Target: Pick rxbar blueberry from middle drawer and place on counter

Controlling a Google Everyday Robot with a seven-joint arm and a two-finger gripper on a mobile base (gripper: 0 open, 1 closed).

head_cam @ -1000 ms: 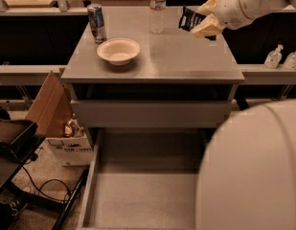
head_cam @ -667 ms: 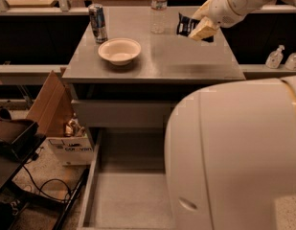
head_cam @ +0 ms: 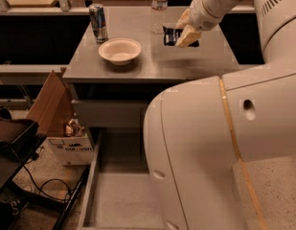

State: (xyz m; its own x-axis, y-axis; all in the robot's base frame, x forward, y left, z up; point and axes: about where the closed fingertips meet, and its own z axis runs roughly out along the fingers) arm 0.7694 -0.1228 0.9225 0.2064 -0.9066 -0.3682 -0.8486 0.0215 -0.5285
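Note:
My gripper (head_cam: pixel 185 32) is opening to let go of the rxbar blueberry (head_cam: pixel 172 35), a flat dark wrapper with white print, just above the right half of the grey counter (head_cam: pixel 142 61). The bar sticks out to the left of the cream fingers (head_cam: pixel 189 34). The middle drawer (head_cam: pixel 116 195) stands pulled open below, its grey floor bare where it shows. My white arm hides the drawer's right part.
On the counter stand a white bowl (head_cam: pixel 120 51), a blue-silver can (head_cam: pixel 97 22) at the back left and a clear water bottle (head_cam: pixel 159 8) at the back. A cardboard box (head_cam: pixel 59 123) and cables lie on the floor to the left.
The gripper with the bar has moved left and down toward the counter. My arm's big white link has swung in and now covers the right of the view.

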